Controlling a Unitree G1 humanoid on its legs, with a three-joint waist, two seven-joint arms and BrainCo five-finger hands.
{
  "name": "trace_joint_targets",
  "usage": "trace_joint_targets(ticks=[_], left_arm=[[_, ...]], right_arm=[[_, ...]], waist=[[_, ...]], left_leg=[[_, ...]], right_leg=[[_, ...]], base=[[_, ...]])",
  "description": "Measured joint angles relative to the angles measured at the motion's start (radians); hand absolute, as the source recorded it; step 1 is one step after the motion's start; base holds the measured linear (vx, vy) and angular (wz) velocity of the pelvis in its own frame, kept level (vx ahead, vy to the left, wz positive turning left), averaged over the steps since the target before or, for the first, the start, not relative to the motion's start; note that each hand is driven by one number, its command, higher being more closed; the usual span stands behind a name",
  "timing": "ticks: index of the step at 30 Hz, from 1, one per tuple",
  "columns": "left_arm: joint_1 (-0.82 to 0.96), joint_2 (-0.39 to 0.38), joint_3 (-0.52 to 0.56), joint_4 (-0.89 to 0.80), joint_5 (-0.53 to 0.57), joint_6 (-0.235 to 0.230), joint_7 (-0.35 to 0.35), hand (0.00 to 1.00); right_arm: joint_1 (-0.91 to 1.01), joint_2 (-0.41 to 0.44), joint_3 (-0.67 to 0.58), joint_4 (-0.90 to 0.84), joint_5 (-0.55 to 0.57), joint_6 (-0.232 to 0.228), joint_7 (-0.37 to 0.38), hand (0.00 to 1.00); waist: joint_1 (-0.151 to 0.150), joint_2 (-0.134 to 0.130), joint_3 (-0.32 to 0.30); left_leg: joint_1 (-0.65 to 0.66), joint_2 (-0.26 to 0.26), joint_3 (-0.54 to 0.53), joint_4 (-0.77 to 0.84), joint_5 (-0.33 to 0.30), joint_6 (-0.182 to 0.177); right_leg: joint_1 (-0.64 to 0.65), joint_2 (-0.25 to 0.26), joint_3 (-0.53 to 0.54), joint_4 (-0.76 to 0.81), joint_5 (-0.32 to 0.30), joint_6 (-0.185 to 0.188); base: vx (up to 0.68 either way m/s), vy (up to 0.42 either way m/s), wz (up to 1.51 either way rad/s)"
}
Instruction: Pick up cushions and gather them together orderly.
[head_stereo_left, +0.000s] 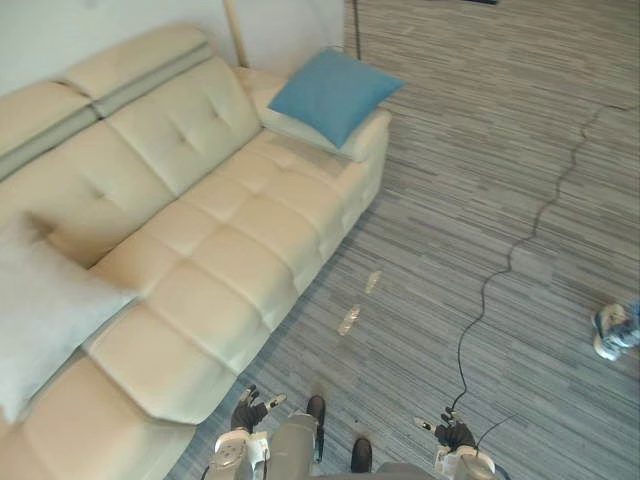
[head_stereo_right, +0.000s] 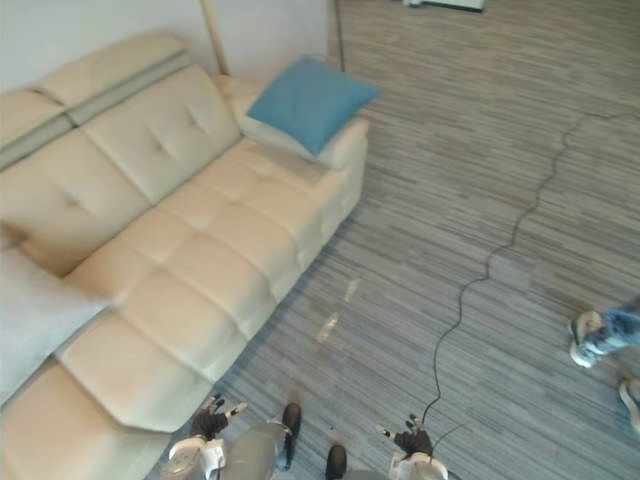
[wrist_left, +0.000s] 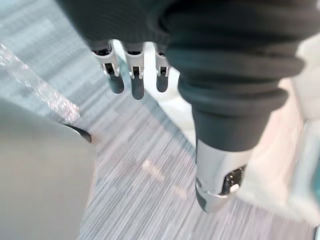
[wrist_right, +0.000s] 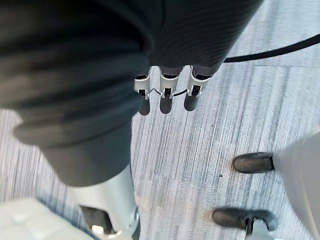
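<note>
A blue cushion (head_stereo_left: 333, 92) leans on the far armrest of a long cream sofa (head_stereo_left: 230, 250). A pale grey cushion (head_stereo_left: 40, 315) rests against the backrest at the sofa's near end. My left hand (head_stereo_left: 248, 411) hangs low beside the sofa's near front corner, fingers (wrist_left: 135, 80) relaxed and holding nothing. My right hand (head_stereo_left: 455, 434) hangs over the carpet to the right, fingers (wrist_right: 167, 95) straight, with nothing in it. Both hands are far from either cushion.
Grey striped carpet (head_stereo_left: 480, 180) spreads to the right of the sofa. A person's shoe and trouser leg (head_stereo_left: 615, 330) stand at the right edge. A thin pole (head_stereo_left: 236, 35) rises behind the sofa's far end.
</note>
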Motion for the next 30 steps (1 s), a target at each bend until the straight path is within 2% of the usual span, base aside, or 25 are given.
trace_joint_targets(ticks=[2, 3, 4, 5, 7, 9, 10, 11, 12, 13, 14, 15, 16, 17, 18, 20, 22, 23, 24, 25, 26, 27, 28, 29, 30], left_arm=[[0.020, 0.007, 0.003, -0.023, 0.000, 0.000, 0.001, 0.00], [0.018, 0.010, 0.004, -0.024, -0.001, 0.001, 0.001, 0.00], [0.020, 0.014, -0.005, -0.024, -0.009, 0.007, 0.003, 0.00], [0.020, 0.015, -0.009, -0.024, -0.010, 0.008, 0.003, 0.00], [0.019, 0.016, -0.023, -0.023, -0.019, 0.007, 0.005, 0.00], [0.017, 0.013, -0.022, -0.023, -0.019, 0.007, 0.006, 0.00], [0.011, 0.011, -0.023, -0.023, -0.019, 0.006, 0.005, 0.00], [0.008, 0.011, -0.023, -0.022, -0.019, 0.006, 0.005, 0.00], [-0.001, 0.013, -0.023, -0.012, -0.019, 0.006, 0.005, 0.00], [-0.006, 0.015, -0.028, 0.010, -0.017, 0.005, 0.004, 0.00], [-0.006, 0.015, -0.031, 0.029, -0.017, 0.005, 0.003, 0.00], [-0.017, -0.006, -0.026, 0.052, -0.016, 0.006, 0.001, 0.00], [-0.028, -0.050, 0.013, 0.051, -0.014, 0.006, 0.000, 0.00], [-0.029, -0.056, 0.018, 0.051, -0.013, 0.006, 0.000, 0.00], [-0.032, -0.076, 0.038, 0.041, -0.011, 0.006, 0.000, 0.00], [-0.028, -0.074, 0.049, 0.016, -0.004, 0.000, 0.000, 0.00], [-0.018, -0.066, 0.045, -0.008, 0.003, -0.004, 0.000, 0.00], [-0.020, -0.064, 0.042, -0.023, 0.002, -0.006, -0.001, 0.00], [-0.022, -0.062, 0.036, -0.026, 0.003, -0.008, -0.001, 0.00], [-0.027, -0.060, 0.026, -0.025, 0.003, -0.012, 0.000, 0.00], [-0.027, -0.058, 0.009, -0.023, 0.003, -0.013, 0.000, 0.00], [-0.027, -0.058, 0.003, -0.024, 0.003, -0.014, 0.000, 0.00], [-0.028, -0.058, 0.003, -0.027, 0.003, -0.016, 0.000, 0.00], [-0.030, -0.056, 0.004, -0.026, 0.003, -0.019, 0.001, 0.00], [-0.038, -0.051, 0.005, -0.024, 0.002, -0.020, 0.000, 0.00]], right_arm=[[0.029, 0.015, 0.002, -0.038, -0.002, -0.001, 0.002, 0.00], [0.028, 0.026, 0.001, -0.034, -0.003, -0.001, 0.004, 0.00], [0.026, 0.038, 0.000, -0.061, -0.003, -0.003, 0.006, 0.00], [0.026, 0.039, -0.001, -0.072, -0.003, -0.002, 0.008, 0.00], [0.022, 0.039, 0.000, -0.066, -0.008, -0.002, 0.020, 0.00], [0.010, 0.043, 0.001, -0.066, -0.014, -0.003, 0.028, 0.00], [-0.016, 0.039, 0.000, -0.055, -0.015, -0.006, 0.033, 0.00], [-0.019, 0.038, 0.000, -0.051, -0.015, -0.006, 0.034, 0.00], [-0.027, 0.035, 0.000, -0.046, -0.015, -0.006, 0.034, 0.00], [-0.030, 0.029, 0.000, -0.034, -0.015, -0.008, 0.033, 0.00], [-0.030, 0.019, -0.002, -0.029, -0.016, -0.011, 0.033, 0.00], [-0.038, 0.005, -0.017, -0.027, -0.020, -0.009, 0.033, 0.00], [-0.026, -0.008, -0.051, -0.031, -0.019, -0.008, 0.031, 0.00], [-0.023, -0.010, -0.051, -0.031, -0.020, -0.008, 0.031, 0.00], [-0.004, -0.014, -0.049, -0.035, -0.019, -0.007, 0.030, 0.00], [0.008, -0.012, -0.047, -0.036, -0.016, -0.002, 0.023, 0.00], [0.008, 0.004, -0.046, -0.034, -0.006, -0.002, 0.023, 0.00], [-0.009, 0.005, -0.047, -0.030, 0.001, -0.002, 0.023, 0.00], [-0.015, 0.006, -0.047, -0.029, 0.001, -0.002, 0.023, 0.00], [-0.017, 0.006, -0.047, -0.030, 0.002, -0.002, 0.023, 0.00], [-0.017, 0.006, -0.047, -0.030, 0.010, -0.002, 0.023, 0.00], [-0.007, 0.006, -0.048, -0.028, 0.019, -0.002, 0.023, 0.00], [0.003, 0.008, -0.048, -0.025, 0.020, 0.000, 0.021, 0.00], [0.003, 0.008, -0.047, -0.020, 0.020, 0.000, 0.021, 0.00], [-0.015, 0.011, -0.038, -0.006, 0.019, 0.000, 0.022, 0.00]], waist=[[0.011, -0.035, -0.023], [0.018, -0.045, -0.025], [0.007, -0.047, -0.021], [0.003, -0.047, -0.021], [-0.018, -0.049, -0.019], [-0.036, -0.046, -0.021], [-0.054, -0.036, -0.021], [-0.058, -0.035, -0.021], [-0.067, -0.034, -0.021], [-0.087, -0.040, -0.022], [-0.091, -0.033, -0.019], [-0.089, 0.000, -0.022], [-0.101, 0.016, -0.014], [-0.102, 0.020, -0.012], [-0.096, 0.032, -0.003], [-0.084, 0.029, 0.018], [-0.074, 0.018, 0.018], [-0.066, 0.017, 0.019], [-0.063, 0.017, 0.020], [-0.060, 0.017, 0.020], [-0.056, 0.024, 0.020], [-0.053, 0.026, 0.019], [-0.043, 0.022, 0.018], [-0.024, 0.013, 0.016], [-0.021, -0.003, 0.015]], left_leg=[[0.040, -0.007, 0.054, -0.003, -0.059, 0.003], [0.081, -0.010, 0.081, -0.007, -0.090, 0.006], [0.148, -0.018, 0.093, 0.010, -0.135, 0.035], [0.164, -0.019, 0.094, 0.016, -0.149, 0.037], [0.267, -0.013, 0.099, 0.001, -0.193, 0.042], [0.347, 0.018, 0.097, -0.040, -0.234, 0.038], [0.389, 0.065, 0.095, -0.075, -0.254, 0.011], [0.402, 0.074, 0.095, -0.085, -0.256, 0.005], [0.424, 0.093, 0.091, -0.112, -0.259, 0.000], [0.457, 0.102, 0.069, -0.135, -0.266, -0.013], [0.473, 0.119, 0.048, -0.124, -0.273, -0.023], [0.458, 0.151, 0.024, -0.059, -0.263, -0.041], [0.359, 0.147, 0.016, 0.178, -0.175, -0.063], [0.343, 0.147, 0.017, 0.213, -0.156, -0.058], [0.256, 0.160, 0.031, 0.415, -0.058, -0.050], [0.156, 0.201, 0.124, 0.670, -0.114, -0.035], [0.057, 0.192, 0.176, 0.709, -0.158, -0.026], [-0.029, 0.158, 0.203, 0.614, -0.191, -0.004], [-0.053, 0.134, 0.214, 0.538, -0.192, -0.005], [-0.062, 0.094, 0.220, 0.352, -0.173, -0.011], [-0.072, 0.046, 0.217, 0.107, -0.102, -0.011], [-0.075, 0.028, 0.215, -0.012, -0.048, -0.006], [-0.073, 0.007, 0.217, -0.107, 0.046, -0.002], [-0.066, 0.001, 0.219, -0.117, 0.121, 0.004], [-0.060, -0.018, 0.228, -0.111, 0.154, 0.020]], right_leg=[[-0.056, -0.024, 0.019, 0.169, -0.104, 0.051], [-0.130, -0.039, 0.016, 0.390, -0.161, 0.151], [-0.262, -0.079, -0.054, 0.736, -0.154, 0.243], [-0.280, -0.095, -0.074, 0.800, -0.157, 0.236], [-0.327, -0.166, -0.144, 0.889, -0.190, 0.153], [-0.361, -0.187, -0.176, 0.791, -0.206, 0.126], [-0.408, -0.171, -0.196, 0.618, -0.185, 0.120], [-0.420, -0.165, -0.196, 0.577, -0.171, 0.117], [-0.435, -0.150, -0.194, 0.468, -0.117, 0.115], [-0.433, -0.137, -0.168, 0.321, 0.044, 0.111], [-0.415, -0.122, -0.165, 0.325, 0.104, 0.068], [-0.408, -0.101, -0.180, 0.364, 0.071, 0.041], [-0.363, -0.101, -0.205, 0.362, 0.013, 0.030], [-0.350, -0.100, -0.207, 0.354, 0.008, 0.028], [-0.269, -0.098, -0.210, 0.298, -0.003, 0.021], [-0.095, -0.082, -0.201, 0.192, -0.015, 0.003], [0.020, -0.083, -0.191, 0.116, -0.030, -0.014], [0.075, -0.091, -0.178, 0.073, -0.048, -0.003], [0.087, -0.098, -0.175, 0.062, -0.058, 0.006], [0.110, -0.107, -0.170, 0.050, -0.074, 0.017], [0.146, -0.112, -0.166, 0.034, -0.100, 0.027], [0.171, -0.112, -0.166, 0.022, -0.116, 0.032], [0.197, -0.113, -0.160, 0.011, -0.139, 0.038], [0.214, -0.116, -0.134, 0.003, -0.153, 0.045], [0.224, -0.131, -0.109, -0.001, -0.160, 0.050]], base=[[0.33, 0.001, -0.64], [0.44, 0.013, -0.72], [0.45, 0.018, -0.49], [0.46, 0.022, -0.10], [0.43, -0.033, 0.07], [0.53, -0.127, -0.03], [0.52, -0.147, -0.05], [0.60, -0.176, -0.03], [0.55, -0.170, 0.11], [0.69, -0.216, 0.17], [0.70, -0.241, 0.12], [0.79, -0.285, 0.22], [0.77, -0.287, 0.20], [0.61, -0.225, 0.38], [0.49, -0.146, 0.18], [0.64, -0.170, 0.08], [0.56, -0.126, -0.10], [0.45, -0.058, -0.24], [0.52, -0.047, -0.31], [0.42, 0.009, -0.22], [0.44, 0.031, -0.12], [0.49, 0.096, -0.03], [0.43, 0.102, -0.19], [0.56, 0.123, -0.31], [0.58, 0.119, -0.33]])
